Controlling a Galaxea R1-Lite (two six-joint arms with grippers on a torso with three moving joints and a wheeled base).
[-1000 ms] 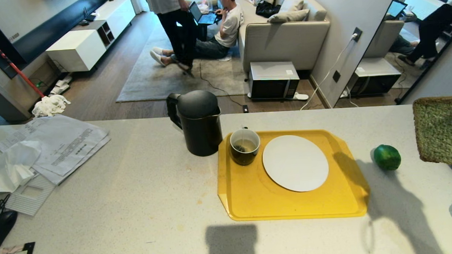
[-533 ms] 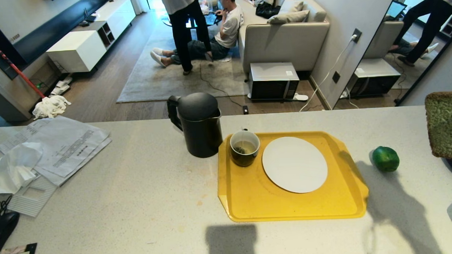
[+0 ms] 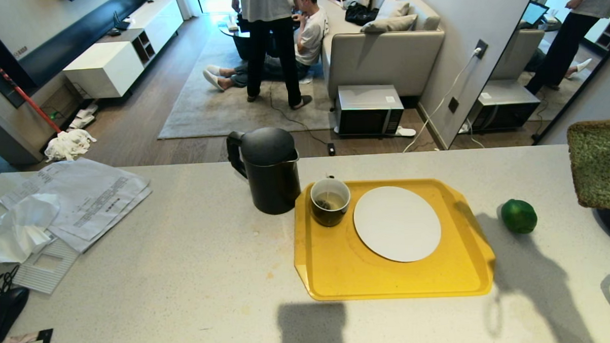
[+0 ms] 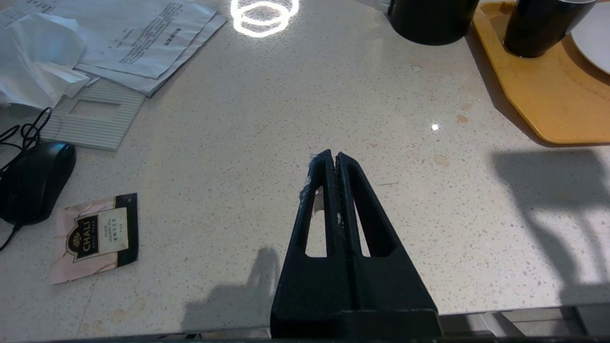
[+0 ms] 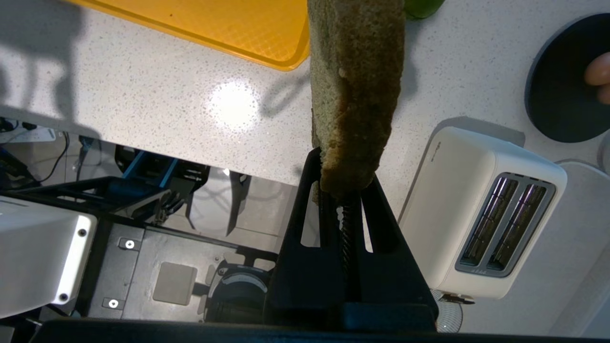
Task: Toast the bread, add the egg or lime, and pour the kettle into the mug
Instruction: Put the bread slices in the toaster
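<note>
Right gripper (image 5: 344, 188) fingers pinch the bread (image 5: 355, 90): thick, pale green, brown-crusted; left gripper (image 4: 332, 159) fingers closed.

Your right gripper (image 5: 344, 188) is raised at the worktop's right edge, clamped; your left gripper (image 4: 332, 161) hovers closed, empty.

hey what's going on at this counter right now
The right gripper is shut on the green bread, holding it up over the counter's right end near the white toaster, whose slots are empty. The left gripper is shut and idle over bare counter. The kettle stands beside the yellow tray, which carries the mug and a white plate; the lime lies to its right.
</note>
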